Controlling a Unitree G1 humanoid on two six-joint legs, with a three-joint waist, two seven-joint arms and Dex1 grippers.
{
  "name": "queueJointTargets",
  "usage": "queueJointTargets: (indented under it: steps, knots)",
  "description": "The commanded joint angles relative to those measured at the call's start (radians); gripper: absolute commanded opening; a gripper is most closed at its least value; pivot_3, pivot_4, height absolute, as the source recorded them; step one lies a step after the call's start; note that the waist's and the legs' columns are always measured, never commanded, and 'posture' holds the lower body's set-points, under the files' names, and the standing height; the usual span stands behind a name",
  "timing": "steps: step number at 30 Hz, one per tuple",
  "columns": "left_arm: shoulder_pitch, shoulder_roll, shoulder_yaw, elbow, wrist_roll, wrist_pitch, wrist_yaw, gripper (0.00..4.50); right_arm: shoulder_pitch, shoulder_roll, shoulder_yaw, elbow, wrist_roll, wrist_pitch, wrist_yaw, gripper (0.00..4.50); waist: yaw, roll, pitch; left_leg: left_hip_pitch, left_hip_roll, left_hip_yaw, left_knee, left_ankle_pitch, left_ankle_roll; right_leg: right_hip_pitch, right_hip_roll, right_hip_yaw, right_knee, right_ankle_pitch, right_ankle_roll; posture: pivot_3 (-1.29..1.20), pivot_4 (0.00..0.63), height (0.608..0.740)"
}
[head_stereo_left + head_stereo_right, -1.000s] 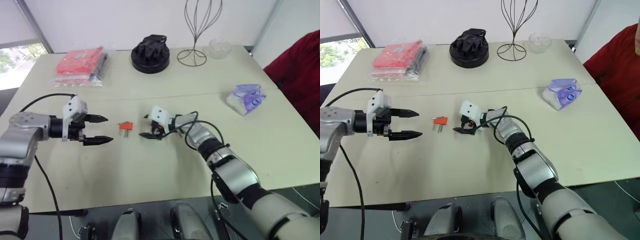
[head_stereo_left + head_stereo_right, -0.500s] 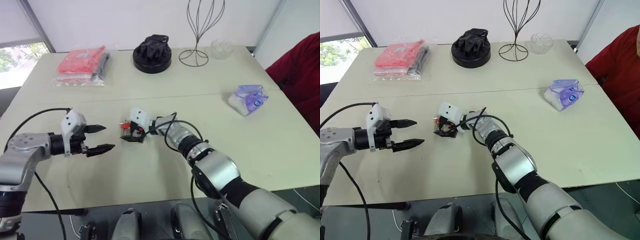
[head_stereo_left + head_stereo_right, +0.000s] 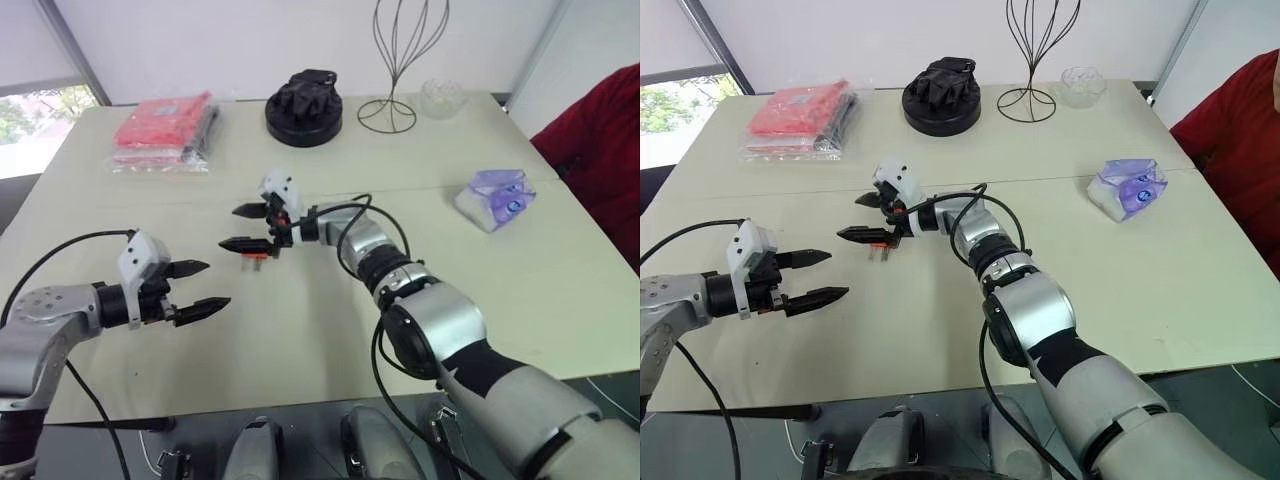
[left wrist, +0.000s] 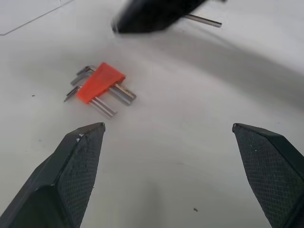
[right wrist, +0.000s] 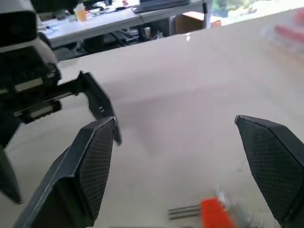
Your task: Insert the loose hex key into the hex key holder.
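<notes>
The hex key holder [image 4: 97, 84], a small orange block with a few thin metal keys through it, lies flat on the cream table [image 3: 330, 330]. My right gripper [image 3: 230, 228] hovers open just above and beyond it, pointing left, with nothing between its fingers. A thin silver rod [image 4: 204, 20], apparently the loose hex key, sticks out from behind one blurred right finger. I cannot tell whether it rests on the table. My left gripper [image 3: 215, 285] is open near the front left, aimed at the holder and a short way from it.
A red packet [image 3: 160, 125] lies at the back left. A black round object [image 3: 303, 105], a wire stand [image 3: 385, 110] and a glass bowl [image 3: 440, 97] stand along the back. A purple tissue pack [image 3: 492, 197] sits right. A person's red sleeve [image 3: 600, 140] is beyond the right edge.
My right gripper swung left from beside the holder to over it and lifted off the table. My left gripper drew back slightly toward the front. The holder stayed put.
</notes>
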Motion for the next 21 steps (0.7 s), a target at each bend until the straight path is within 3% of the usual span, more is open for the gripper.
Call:
queueJointTargets:
  steps: [1, 6, 21]
  knots:
    - [-0.032, 0.009, 0.002, -0.008, -0.013, 0.004, 0.001, 4.48, 0.008, -0.021, 0.021, 0.009, -0.051, -0.041, -0.083, 4.19, -0.001, 0.0, 0.0, 0.0, 0.0, 0.0, 0.0, 0.0, 0.0, 0.0, -0.001, 0.0, 0.0, 0.0, 0.0, 0.0, 0.15, 0.74]
    - [-0.036, 0.01, 0.003, -0.017, -0.013, 0.014, 0.001, 4.48, 0.025, -0.036, 0.061, 0.033, -0.122, -0.076, -0.16, 4.19, -0.006, 0.0, 0.0, 0.0, 0.0, 0.001, 0.0, 0.0, 0.0, -0.001, 0.0, 0.0, 0.0, 0.0, 0.0, 0.0, 0.15, 0.74]
    - [0.009, 0.004, 0.03, -0.064, -0.03, 0.033, 0.036, 4.48, 0.08, -0.001, 0.123, 0.059, -0.229, -0.094, -0.213, 4.19, -0.004, 0.0, 0.0, 0.0, 0.0, 0.001, 0.0, 0.0, 0.0, -0.001, 0.001, 0.0, 0.0, 0.0, 0.0, 0.0, 0.15, 0.74]
